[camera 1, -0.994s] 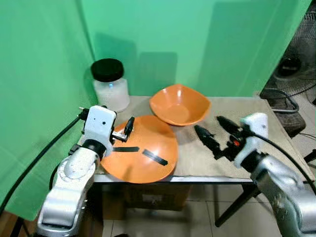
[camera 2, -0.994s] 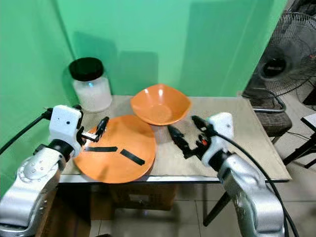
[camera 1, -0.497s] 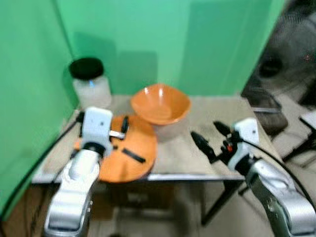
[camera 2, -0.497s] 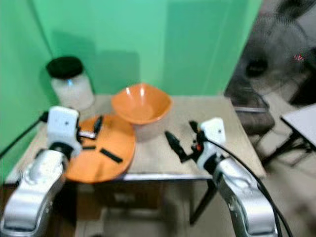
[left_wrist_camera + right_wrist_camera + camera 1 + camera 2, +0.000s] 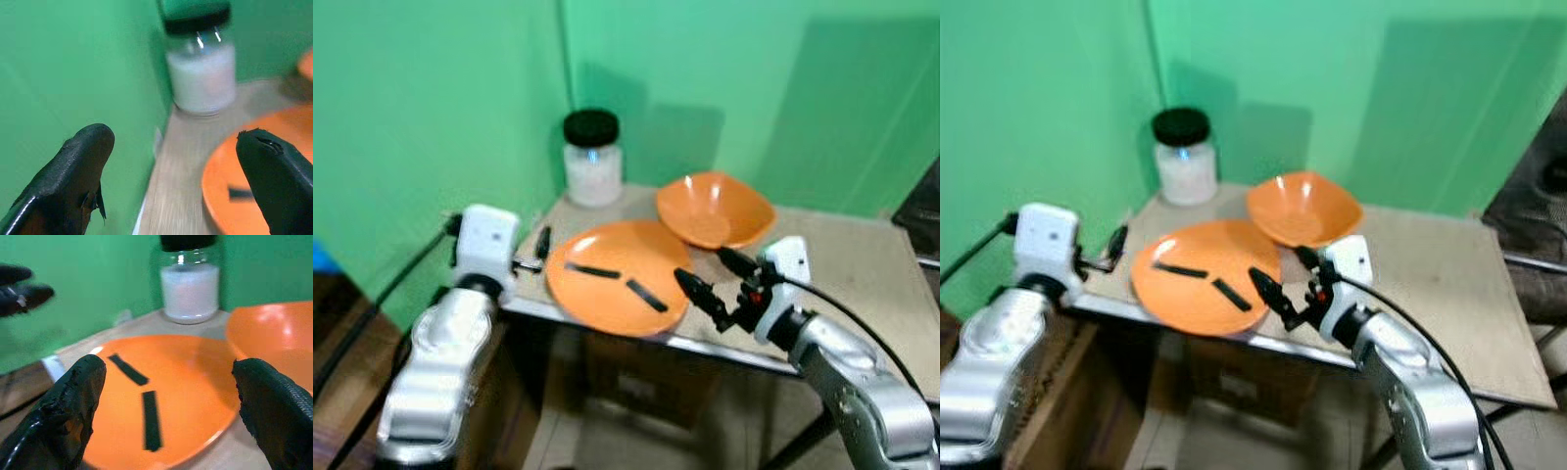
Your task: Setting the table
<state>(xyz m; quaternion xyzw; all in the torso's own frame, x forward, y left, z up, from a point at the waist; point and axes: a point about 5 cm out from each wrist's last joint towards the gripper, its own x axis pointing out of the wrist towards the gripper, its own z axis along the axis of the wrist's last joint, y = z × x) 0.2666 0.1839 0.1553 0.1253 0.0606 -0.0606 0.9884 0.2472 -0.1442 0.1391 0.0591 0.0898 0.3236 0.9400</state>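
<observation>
Orange plate (image 5: pixel 617 289) with two black strips; orange bowl (image 5: pixel 715 208); black-lidded white jar (image 5: pixel 592 157).

On the surface (image 5: pixel 862 255) are counted: one orange plate (image 5: pixel 617 277), one orange bowl (image 5: pixel 715 208), one black-lidded jar (image 5: pixel 592 157), and two black strips (image 5: pixel 647 295) on the plate.

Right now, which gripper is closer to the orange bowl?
Right. The right gripper, fingers open, sits just in front of the orange bowl, by the right edge of the orange plate. The left gripper, also open, is beyond the plate's left side, by the table's left edge.
</observation>
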